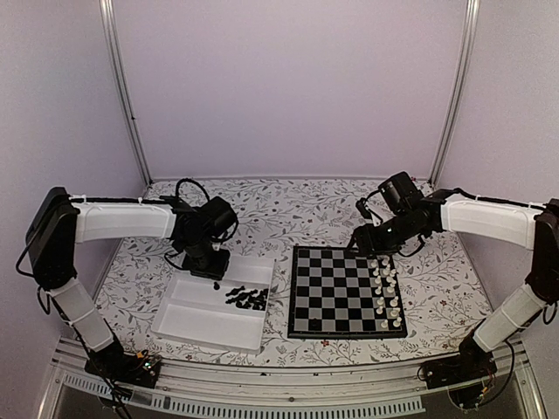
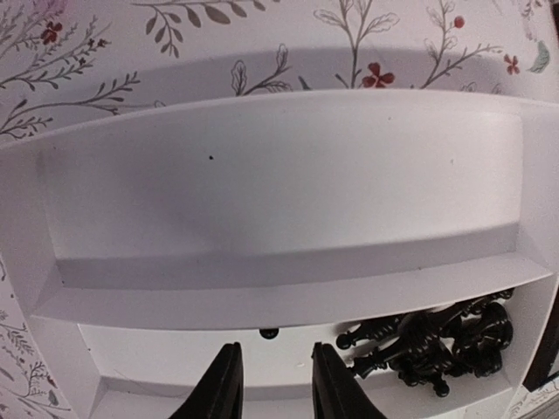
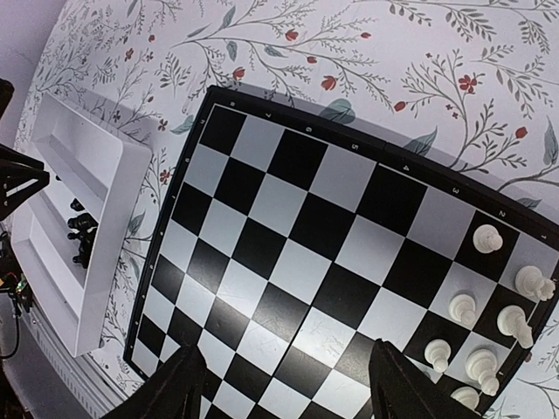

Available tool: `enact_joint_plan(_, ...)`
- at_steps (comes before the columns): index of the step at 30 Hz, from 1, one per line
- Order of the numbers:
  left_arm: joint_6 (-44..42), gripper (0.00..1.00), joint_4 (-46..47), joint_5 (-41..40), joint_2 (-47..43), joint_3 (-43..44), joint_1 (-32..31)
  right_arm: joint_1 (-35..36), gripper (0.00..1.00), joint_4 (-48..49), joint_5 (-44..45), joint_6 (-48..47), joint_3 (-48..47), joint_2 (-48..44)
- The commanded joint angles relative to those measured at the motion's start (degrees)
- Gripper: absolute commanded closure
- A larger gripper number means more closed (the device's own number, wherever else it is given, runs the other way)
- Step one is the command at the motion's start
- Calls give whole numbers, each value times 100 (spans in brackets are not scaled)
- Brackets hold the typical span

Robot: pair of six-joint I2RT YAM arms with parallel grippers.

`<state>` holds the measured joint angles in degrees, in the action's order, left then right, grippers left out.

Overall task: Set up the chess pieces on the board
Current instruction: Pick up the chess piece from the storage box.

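Observation:
The black chess pieces [image 1: 247, 298] lie in a loose heap in the middle right part of the white tray [image 1: 192, 319]. In the left wrist view the heap [image 2: 437, 345] is just right of my fingers. One small black piece [image 2: 269, 333] lies apart, half hidden behind the tray's divider. My left gripper [image 2: 272, 388] hangs over the tray, jaws a little apart with nothing between them. The board [image 1: 336, 292] holds no black pieces. My right gripper [image 3: 284, 397] hovers open above the board [image 3: 288, 236], near its far edge [image 1: 360, 247].
White pieces [image 1: 387, 292] stand in the two right-hand columns of the board, and several of them [image 3: 480, 305] show in the right wrist view. The tray [image 3: 96, 183] lies directly left of the board on the flowered tablecloth. Purple walls enclose the table.

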<state>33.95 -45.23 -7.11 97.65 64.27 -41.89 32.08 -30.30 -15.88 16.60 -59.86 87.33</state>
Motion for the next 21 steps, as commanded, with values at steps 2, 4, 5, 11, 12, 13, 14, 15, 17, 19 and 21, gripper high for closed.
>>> enact_joint_plan(2,85,70,-20,-118,-70,-111,-32,-34,33,47,-152,-99,-238,171)
enact_joint_plan(4,65,70,0,-57,12,-152,-34,-33,33,36,-160,-120,-267,187)
enact_joint_plan(5,64,71,39,-15,15,-192,-38,-27,33,26,-165,-126,-284,194)
enact_joint_plan(11,71,69,269,63,24,-354,-39,-34,33,-41,-167,-148,-266,164)
enact_joint_plan(12,41,69,314,64,59,-348,-40,-31,33,-35,-175,-148,-245,149)
enact_joint_plan(13,13,69,354,58,111,-322,-34,-33,33,-39,-184,-142,-222,133)
enact_joint_plan(14,-26,69,393,28,178,-295,-38,-36,32,-42,-183,-140,-208,119)
enact_joint_plan(15,-70,69,423,-5,235,-260,-39,-34,33,-42,-180,-132,-184,104)
enact_joint_plan(17,-138,69,479,-53,364,-195,-40,-34,33,-47,-171,-124,-165,62)
enact_joint_plan(19,-184,71,566,-118,470,-182,-39,-30,33,-40,-170,-110,-118,33)
enact_joint_plan(21,-185,74,557,-228,535,-157,-40,-30,33,-31,-180,-62,-83,-26)
